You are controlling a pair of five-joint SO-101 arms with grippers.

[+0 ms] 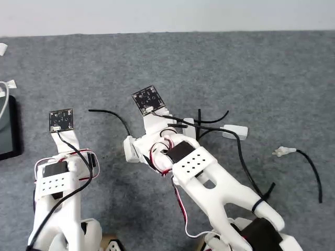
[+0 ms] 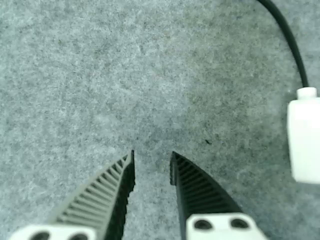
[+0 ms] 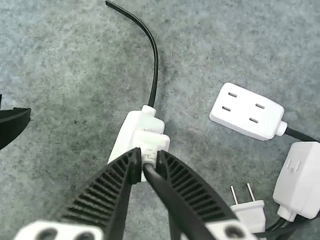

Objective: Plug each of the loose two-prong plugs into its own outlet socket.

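Left wrist view: jaws barely parted over the mat, while my right arm has a plug.
My left gripper [image 2: 151, 155] hangs nearly shut above the grey mat [image 2: 100, 75], an outlet block [image 2: 304, 140] just beside it. My right gripper [image 3: 147, 152] is clamped on a white plug [image 3: 152, 140] sitting against that block. Further right lie a white socket head [image 3: 247, 111] and a loose two-prong plug [image 3: 250, 210]; another loose plug [image 1: 282, 151] lies well apart.
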